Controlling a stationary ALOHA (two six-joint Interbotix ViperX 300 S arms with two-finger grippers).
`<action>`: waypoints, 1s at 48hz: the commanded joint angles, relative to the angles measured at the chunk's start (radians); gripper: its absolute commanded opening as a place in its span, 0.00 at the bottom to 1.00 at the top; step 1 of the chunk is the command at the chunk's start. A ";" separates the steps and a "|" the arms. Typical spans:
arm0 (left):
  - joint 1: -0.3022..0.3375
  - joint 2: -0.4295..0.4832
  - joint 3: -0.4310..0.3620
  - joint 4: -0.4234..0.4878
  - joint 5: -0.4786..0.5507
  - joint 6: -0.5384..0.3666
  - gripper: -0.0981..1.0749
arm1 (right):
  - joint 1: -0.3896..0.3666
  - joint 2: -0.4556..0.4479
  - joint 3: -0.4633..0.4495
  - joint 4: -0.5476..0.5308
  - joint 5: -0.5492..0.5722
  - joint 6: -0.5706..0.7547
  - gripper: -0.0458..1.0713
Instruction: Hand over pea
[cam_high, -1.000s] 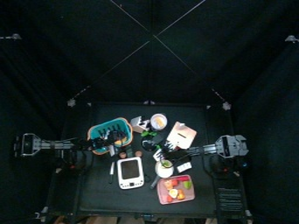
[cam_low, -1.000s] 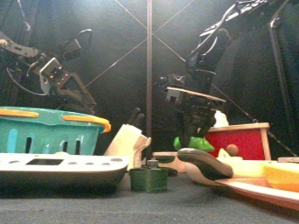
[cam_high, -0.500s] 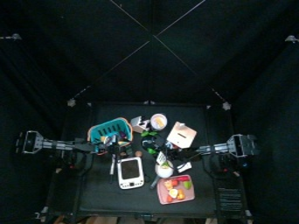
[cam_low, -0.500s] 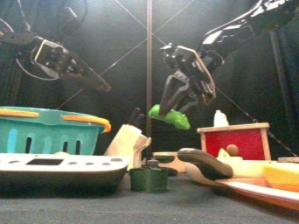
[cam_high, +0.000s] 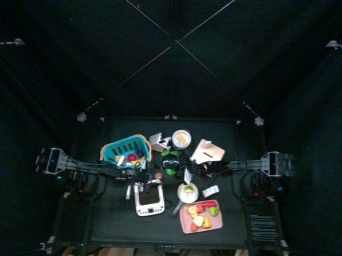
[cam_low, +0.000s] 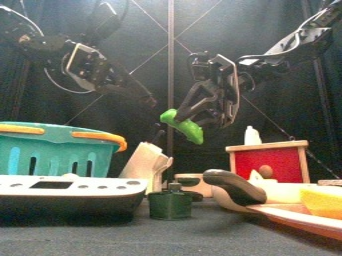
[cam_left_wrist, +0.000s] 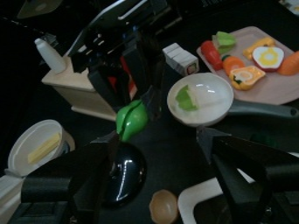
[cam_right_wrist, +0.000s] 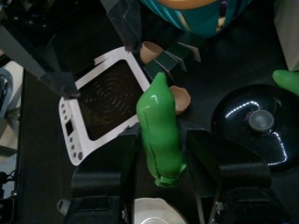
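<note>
Crowding the tabletop (cam_low: 134, 235) front: cooktop (cam_low: 67, 192), jar (cam_low: 170, 203), plate (cam_low: 287, 215). Above them, in free air, right claw (cam_low: 201, 112) pinches pea (cam_low: 183, 125). Left claw (cam_low: 134, 88) spread just beside it, apart.

One green pea pod (cam_low: 183, 126), held aloft. One teal basket (cam_low: 54, 148), left. One white cooktop (cam_low: 70, 187), near left. One red box (cam_low: 269, 159), right. One plate (cam_left_wrist: 250, 42) of toy food. One small white bowl (cam_left_wrist: 200, 96). Two grippers (cam_low: 214, 88) (cam_low: 150, 97).
</note>
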 joint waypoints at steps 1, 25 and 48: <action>0.003 0.021 -0.055 -0.008 -0.006 0.003 0.96 | -0.002 -0.031 -0.008 -0.023 -0.018 -0.002 0.60; 0.023 0.137 -0.103 -0.003 -0.005 0.005 0.96 | 0.026 -0.003 -0.023 -0.058 -0.025 -0.003 0.60; 0.051 0.164 -0.144 0.017 0.114 0.005 0.90 | 0.035 0.014 -0.026 -0.060 -0.025 -0.002 0.60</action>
